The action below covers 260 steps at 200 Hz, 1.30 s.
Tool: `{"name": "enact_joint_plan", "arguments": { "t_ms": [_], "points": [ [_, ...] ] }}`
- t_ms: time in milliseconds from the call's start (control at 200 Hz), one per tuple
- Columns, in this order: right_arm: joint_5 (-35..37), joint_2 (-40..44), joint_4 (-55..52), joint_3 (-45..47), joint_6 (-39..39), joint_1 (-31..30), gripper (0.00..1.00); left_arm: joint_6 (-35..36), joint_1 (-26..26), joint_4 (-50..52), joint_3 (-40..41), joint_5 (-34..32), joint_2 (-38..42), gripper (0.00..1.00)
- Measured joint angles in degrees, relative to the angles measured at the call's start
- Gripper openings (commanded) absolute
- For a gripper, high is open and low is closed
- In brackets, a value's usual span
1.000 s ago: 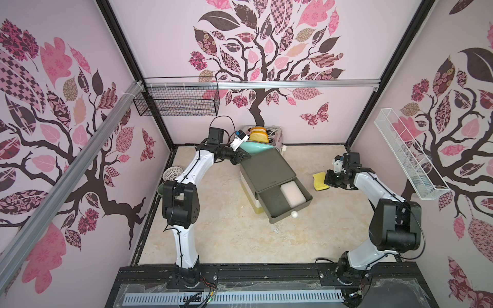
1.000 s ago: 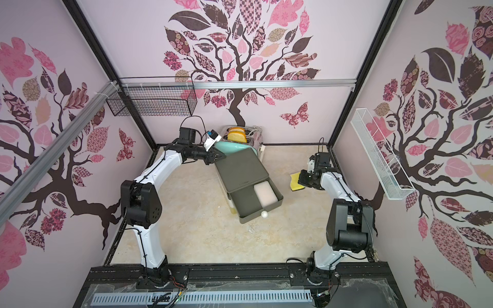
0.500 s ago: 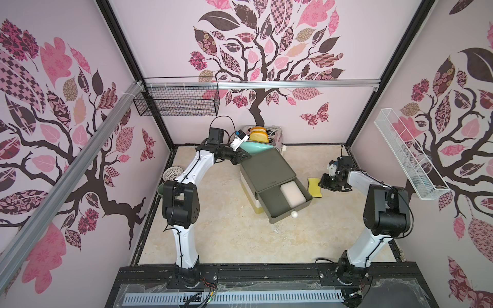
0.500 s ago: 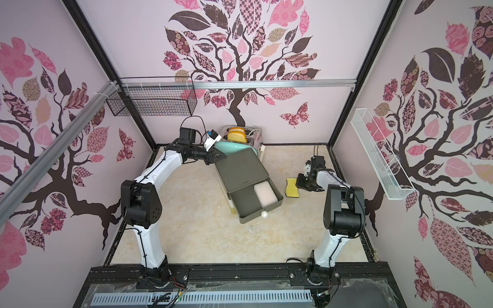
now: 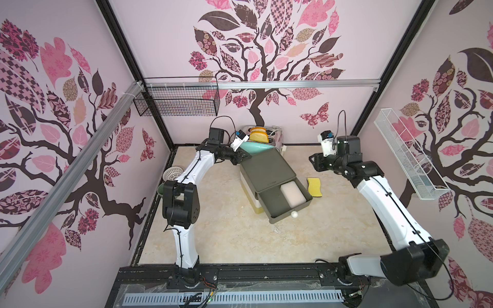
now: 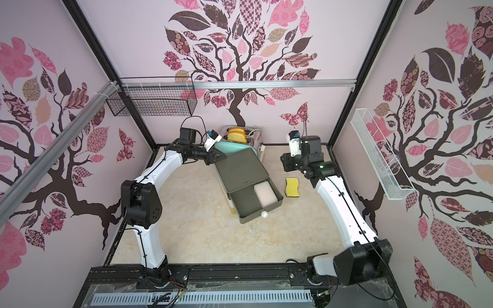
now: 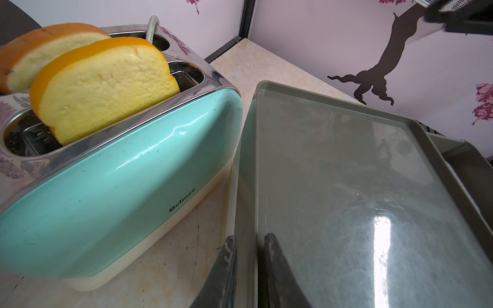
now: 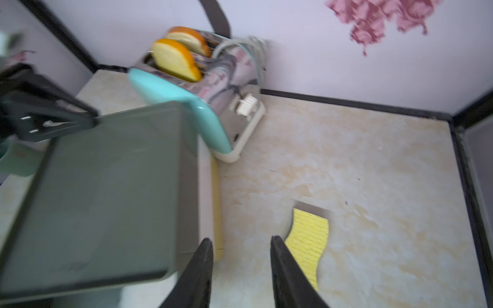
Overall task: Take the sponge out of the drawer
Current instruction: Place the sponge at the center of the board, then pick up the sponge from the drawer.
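Wavy yellow sponge lies flat on marbled bench, just beside open grey plastic drawer. Left fingers pinch glossy rim of cabinet; right fingers spread, empty.

Brand "Belinee" printed on toaster teal side

Yellow sponge, wavy-edged, lies flat on the tabletop, just beside the drawer and outside it; the grey-green drawer stands pulled out of its cabinet, a pale foam block lying inside along one side wall.
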<state>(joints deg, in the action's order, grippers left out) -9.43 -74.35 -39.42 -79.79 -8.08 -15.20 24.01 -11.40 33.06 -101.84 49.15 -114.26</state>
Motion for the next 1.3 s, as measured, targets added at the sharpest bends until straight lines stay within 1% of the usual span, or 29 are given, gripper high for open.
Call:
{"name": "enact_joint_plan", "arguments": {
  "t_ms": [65,135,240,325,610,970,1301],
  "points": [
    [1.7,1.1,-2.4,0.0,-1.3,-5.7,0.38,0.0,0.0,0.0,0.0,0.0,0.0,0.22],
    [3.7,0.8,-5.2,0.3,-2.1,-10.3,0.38,0.0,0.0,0.0,0.0,0.0,0.0,0.22],
    [6.6,0.5,-8.2,2.6,-2.1,-15.1,0.39,0.0,0.0,0.0,0.0,0.0,0.0,0.22],
    [8.1,0.6,-9.9,5.0,-1.9,-17.2,0.39,0.0,0.0,0.0,0.0,0.0,0.0,0.22],
    [11.6,0.6,-12.4,9.4,0.0,-20.2,0.42,0.0,0.0,0.0,0.0,0.0,0.0,0.22],
    [12.9,0.5,-12.5,9.5,1.8,-24.0,0.43,0.0,0.0,0.0,0.0,0.1,0.0,0.22],
    [14.6,-2.0,-12.5,10.3,2.0,-24.6,0.44,0.0,0.0,0.0,0.0,0.1,0.0,0.21]
  ]
}}
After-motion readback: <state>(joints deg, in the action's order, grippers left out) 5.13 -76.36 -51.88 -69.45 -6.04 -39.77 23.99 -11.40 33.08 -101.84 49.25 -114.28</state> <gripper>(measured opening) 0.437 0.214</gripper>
